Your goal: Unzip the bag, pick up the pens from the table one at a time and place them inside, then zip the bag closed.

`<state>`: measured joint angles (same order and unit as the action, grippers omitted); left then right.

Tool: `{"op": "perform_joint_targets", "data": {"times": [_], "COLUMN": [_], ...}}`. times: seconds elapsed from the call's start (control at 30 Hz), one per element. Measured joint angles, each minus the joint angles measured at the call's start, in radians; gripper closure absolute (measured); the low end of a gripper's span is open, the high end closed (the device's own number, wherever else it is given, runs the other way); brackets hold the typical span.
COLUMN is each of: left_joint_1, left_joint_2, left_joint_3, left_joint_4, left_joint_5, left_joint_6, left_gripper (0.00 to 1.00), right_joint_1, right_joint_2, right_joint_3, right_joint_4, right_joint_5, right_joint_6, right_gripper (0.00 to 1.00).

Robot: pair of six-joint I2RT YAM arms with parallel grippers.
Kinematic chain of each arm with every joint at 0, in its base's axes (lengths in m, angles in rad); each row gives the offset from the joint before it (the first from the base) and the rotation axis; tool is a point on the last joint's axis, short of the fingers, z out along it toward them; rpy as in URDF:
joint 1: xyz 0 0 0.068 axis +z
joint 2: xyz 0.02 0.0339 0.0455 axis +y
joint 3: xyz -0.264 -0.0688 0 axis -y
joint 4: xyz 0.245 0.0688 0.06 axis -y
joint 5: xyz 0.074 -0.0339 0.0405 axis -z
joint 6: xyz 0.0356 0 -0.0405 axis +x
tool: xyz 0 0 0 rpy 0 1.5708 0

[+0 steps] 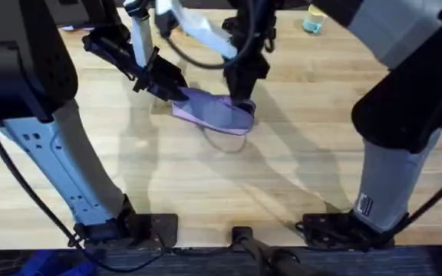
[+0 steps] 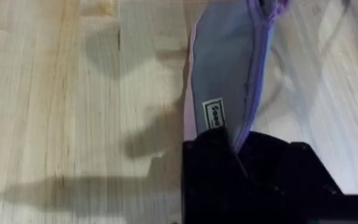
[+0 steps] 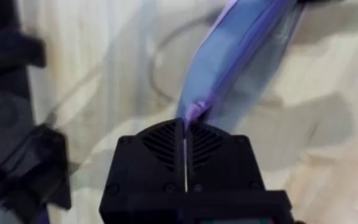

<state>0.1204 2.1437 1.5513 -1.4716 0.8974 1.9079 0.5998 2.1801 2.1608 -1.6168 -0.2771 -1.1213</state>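
The lavender bag (image 1: 215, 112) lies on the pale wooden table (image 1: 282, 180), a little behind its middle. My left gripper (image 1: 169, 90) is shut on the bag's left end. In the left wrist view, the black fingers (image 2: 210, 155) clamp the bluish-grey panel (image 2: 225, 68) beside a small label. My right gripper (image 1: 242, 106) comes down on the bag's right end. In the right wrist view it (image 3: 186, 127) is shut on a small purple tab at the tip of the bag (image 3: 241, 37). The pens are out of view.
A small teal and yellow object (image 1: 313, 19) stands at the far right of the table. Both arms lean in over the table from the near edge. Bare wood stretches in front of the bag (image 1: 229, 192).
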Motion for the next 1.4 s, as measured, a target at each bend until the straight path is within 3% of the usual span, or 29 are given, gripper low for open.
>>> {"op": "perform_joint_targets", "data": {"times": [0.23, 0.63, 0.87, 1.13, 1.4], "left_joint_1": [0.001, 0.018, 0.063, 0.077, 0.086], "left_joint_2": [0.0, 0.0, 0.0, 0.0, 0.0], "left_joint_3": [0.0, 0.0, -0.002, -0.006, -0.006], "left_joint_4": [0.004, -0.006, -0.012, -0.016, -0.028], "left_joint_5": [0.009, 0.048, 0.06, 0.054, 0.048], "left_joint_6": [0.0, 0.0, 0.0, 0.0, 0.0], "left_gripper": [0.956, 0.957, 0.958, 0.958, 0.958], "right_joint_1": [-0.105, -0.197, -0.283, -0.348, -0.355], "right_joint_2": [-0.004, -0.005, -0.004, -0.007, -0.008], "right_joint_3": [0.001, -0.014, -0.11, -0.218, -0.346], "right_joint_4": [0.0, 0.0, 0.0, 0.001, 0.097], "right_joint_5": [-0.024, -0.043, -0.061, -0.034, -0.016], "right_joint_6": [0.023, 0.039, 0.063, 0.076, 0.082], "right_gripper": [0.969, 0.969, 0.968, 0.969, 0.969]}}
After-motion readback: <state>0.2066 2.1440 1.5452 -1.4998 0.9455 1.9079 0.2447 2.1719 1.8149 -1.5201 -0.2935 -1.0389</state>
